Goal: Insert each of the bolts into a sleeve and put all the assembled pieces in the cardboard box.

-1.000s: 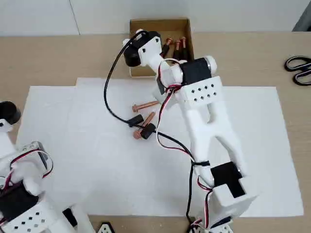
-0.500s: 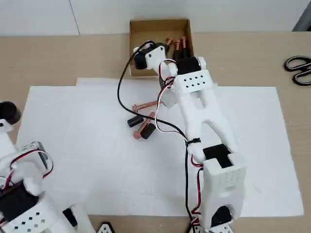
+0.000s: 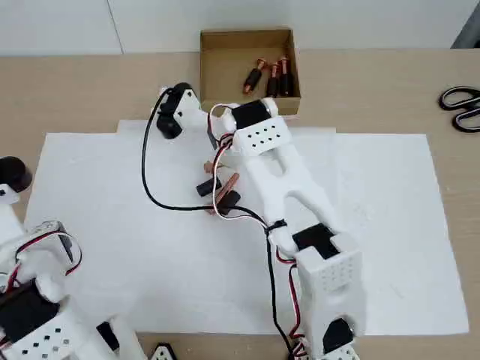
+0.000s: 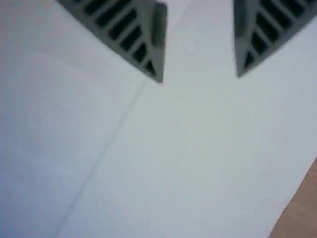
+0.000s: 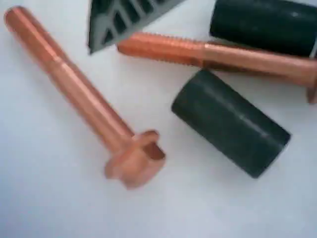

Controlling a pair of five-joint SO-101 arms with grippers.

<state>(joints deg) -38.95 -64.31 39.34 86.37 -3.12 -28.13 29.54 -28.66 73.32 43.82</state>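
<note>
Starting down at 7 o'clock: left pincer (image 4: 198,73), released, hanging over the big white paper sheet (image 3: 112,225) with nothing between its prongs. Well apart from the action, so probably just waiting.

Sliding right, a bit toward 11 o'clock from the sheet's middle: the leftovers. One copper-coloured flanged metal bolt (image 5: 84,104) lying by itself, then a second copper bolt (image 5: 213,54) lying between a short black cylindrical sleeve (image 5: 230,129) and another black sleeve (image 5: 265,25). Nothing threaded together there yet.

Right above that little pile: right pincer (image 3: 212,150). Looks released too, going by one grey ribbed finger (image 5: 124,20) hanging just over the second bolt's threaded end, no partner closed against it, nothing gripped.

Further right and up at 12 o'clock on the tan wooden tabletop (image 3: 75,90): brown cardboard box (image 3: 221,67), three finished bolt-in-sleeve pieces (image 3: 273,77) lying side by side in its 3 o'clock half. Way out at 2 o'clock: black-handled scissors (image 3: 461,109), no part in this.

So, best guess: three done, two to go, and right at the start of the next pickup. Next move probably calls for dropping straight down and clamping one part, maybe the lone bolt for having room around it, without nudging the rest. After that, needs a sleeve held steady, likely by the left side, for lining up shank and bore.
</note>
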